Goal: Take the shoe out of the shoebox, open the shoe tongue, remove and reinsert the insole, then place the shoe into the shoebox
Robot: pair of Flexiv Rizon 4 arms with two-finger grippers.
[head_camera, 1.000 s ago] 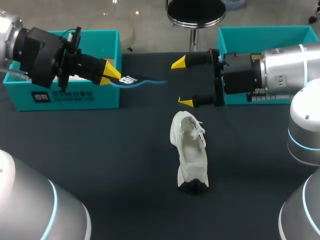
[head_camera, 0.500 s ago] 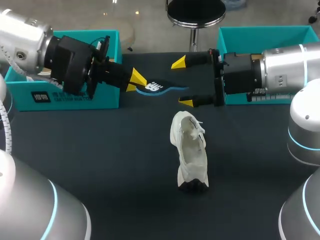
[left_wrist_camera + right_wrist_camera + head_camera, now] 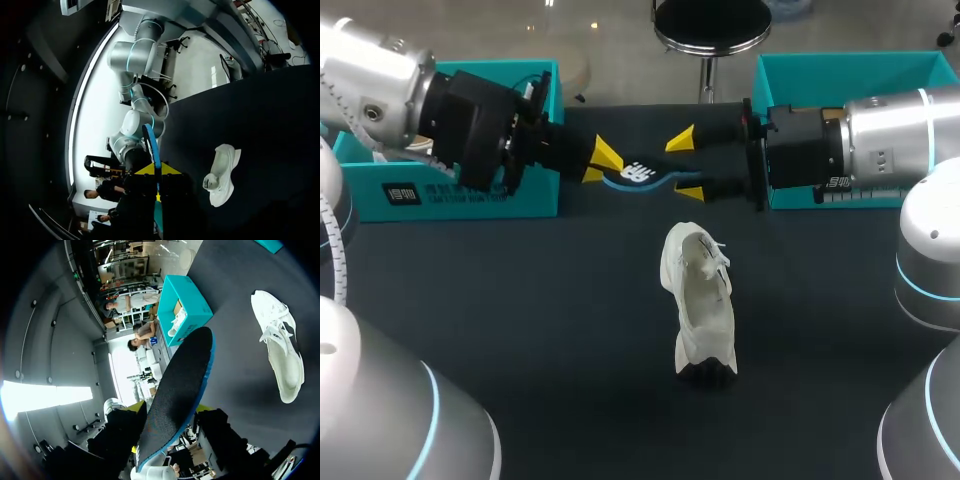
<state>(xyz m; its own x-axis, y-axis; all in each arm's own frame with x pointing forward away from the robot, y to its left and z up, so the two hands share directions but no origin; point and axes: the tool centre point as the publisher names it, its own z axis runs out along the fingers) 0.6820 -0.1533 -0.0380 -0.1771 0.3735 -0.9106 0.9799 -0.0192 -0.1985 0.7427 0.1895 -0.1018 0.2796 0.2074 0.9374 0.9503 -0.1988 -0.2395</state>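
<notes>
- Black insole (image 3: 640,176) with a blue edge hangs above the table (image 3: 520,300), between the two hands and beyond the shoe.
- Left hand (image 3: 600,164) pinches one end of the insole.
- Right hand (image 3: 685,165) is half-open, a finger on either side of the other end, one of them clear of it.
- White shoe (image 3: 700,300) rests mid-table, well apart from the left box (image 3: 470,195) and the right box (image 3: 840,68), both teal.

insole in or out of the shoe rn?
Out: the insole is held above the table in the left gripper, apart from the white shoe lying there.
</notes>
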